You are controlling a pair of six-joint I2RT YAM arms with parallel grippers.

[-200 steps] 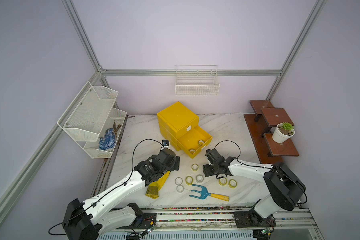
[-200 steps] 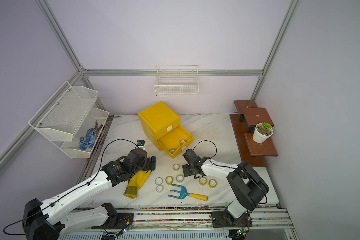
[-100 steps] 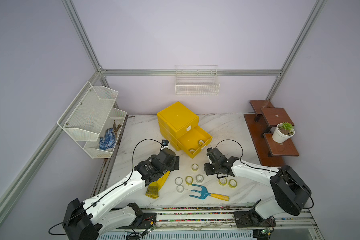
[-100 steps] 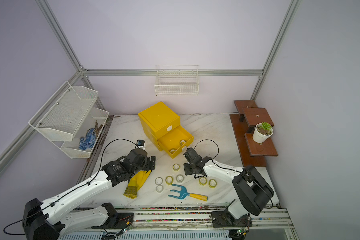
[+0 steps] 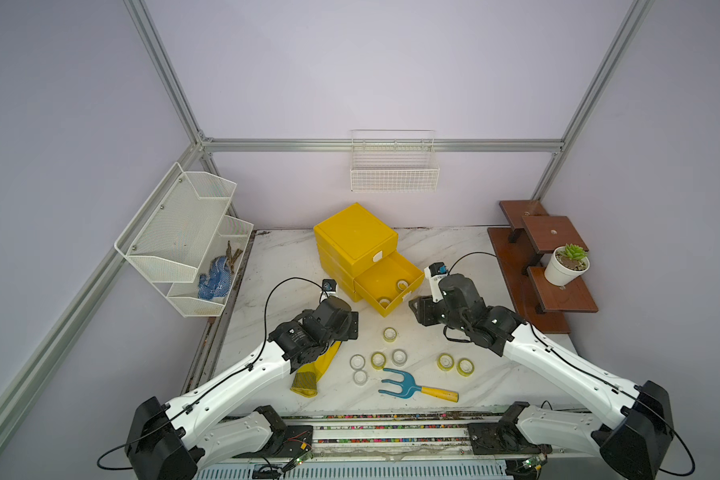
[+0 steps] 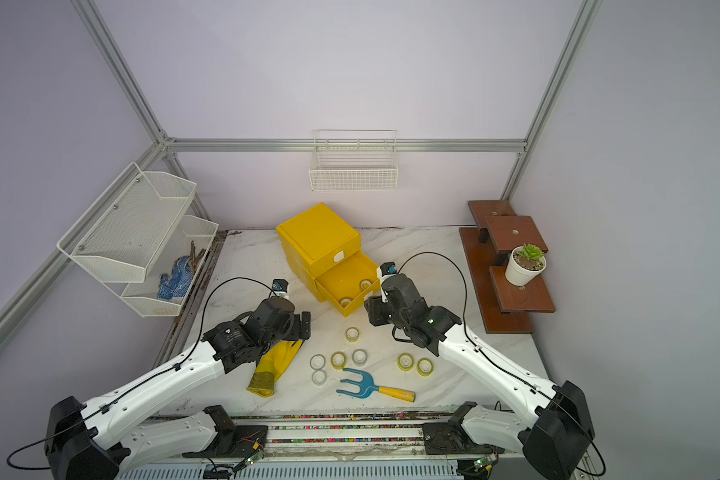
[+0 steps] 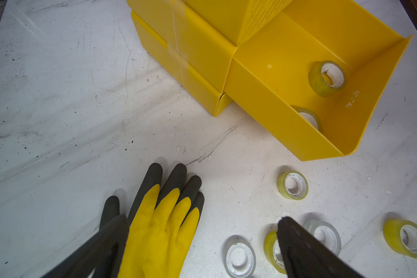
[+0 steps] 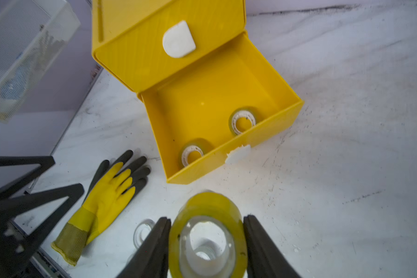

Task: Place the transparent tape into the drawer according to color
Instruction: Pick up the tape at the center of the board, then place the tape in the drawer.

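Right wrist view: the right gripper [image 8: 206,219] is clamped on a yellow roll [image 8: 207,204], held above the table [image 8: 347,168]. Behind it, in a top view, seven loose rolls [image 5: 399,356], yellow and clear, lie unsorted. To the side, the left gripper [image 7: 201,219] hangs wide open and empty over the glove [image 7: 159,221]. Ahead stands the open drawer [image 8: 263,137], with two yellow rolls [image 8: 243,120] already against its front wall. The colour matches, so this looks the right place. The carry should, by this reading, clear that front wall with height to spare, then let go low over the bare floor behind, so nothing bounces out.
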